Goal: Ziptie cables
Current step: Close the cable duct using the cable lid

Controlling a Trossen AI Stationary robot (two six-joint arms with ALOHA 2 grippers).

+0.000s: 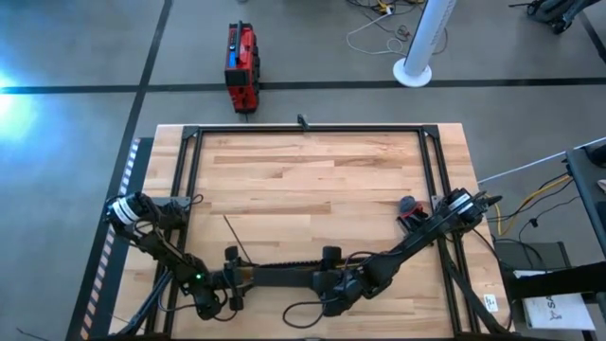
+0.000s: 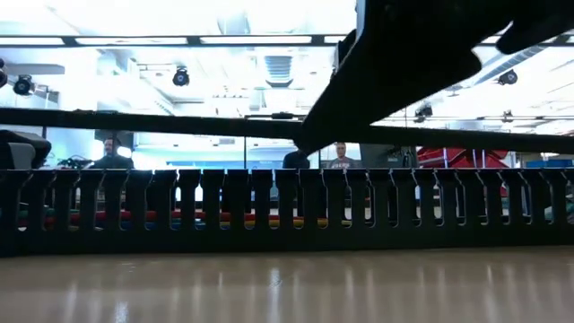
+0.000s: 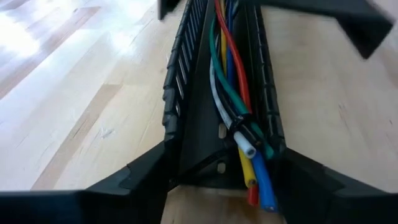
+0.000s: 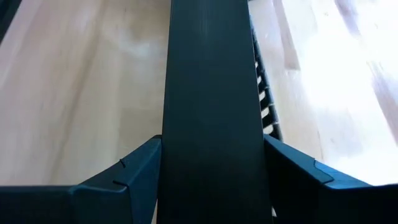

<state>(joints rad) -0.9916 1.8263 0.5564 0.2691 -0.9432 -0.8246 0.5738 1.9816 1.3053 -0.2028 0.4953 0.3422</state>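
Observation:
A long black slotted duct point(image 1: 284, 275) lies along the table's near edge, and its wall fills the low view point(image 2: 287, 206). The cables point(image 3: 227, 93), in red, green, blue, yellow and white, lie inside it, bound near their ends by a black band point(image 3: 244, 124); their colours show through the slots point(image 2: 179, 217). My left gripper point(image 1: 234, 278) point(image 3: 221, 177) is at the duct's left end. My right gripper point(image 1: 327, 279) point(image 4: 214, 168) is over the duct's middle part, shut on a flat black bar point(image 4: 211, 74). My left gripper holds the slotted duct at its left end, one finger on each outer wall point(image 3: 171, 146). It comes slanting down from the table's left, pointing along the duct. The duct rests on the table, and the cable ends point(image 3: 258, 180) stick out between the fingers. My right gripper pinches the flat black bar across its width, one finger point(image 4: 140, 171) on each long edge point(image 4: 169, 149). The fingers point along the bar. The bar lies over the slotted duct, whose teeth point(image 4: 264, 106) show past one edge; whether it rests on the duct I cannot tell.
A black metal frame point(image 1: 303, 130) runs around the wooden tabletop. A thin black strip point(image 1: 237, 239) lies just beyond the left gripper. A red-black clip with dark wire point(image 1: 409, 210) sits by the right arm. People point(image 2: 341, 160) sit in the room beyond the table.

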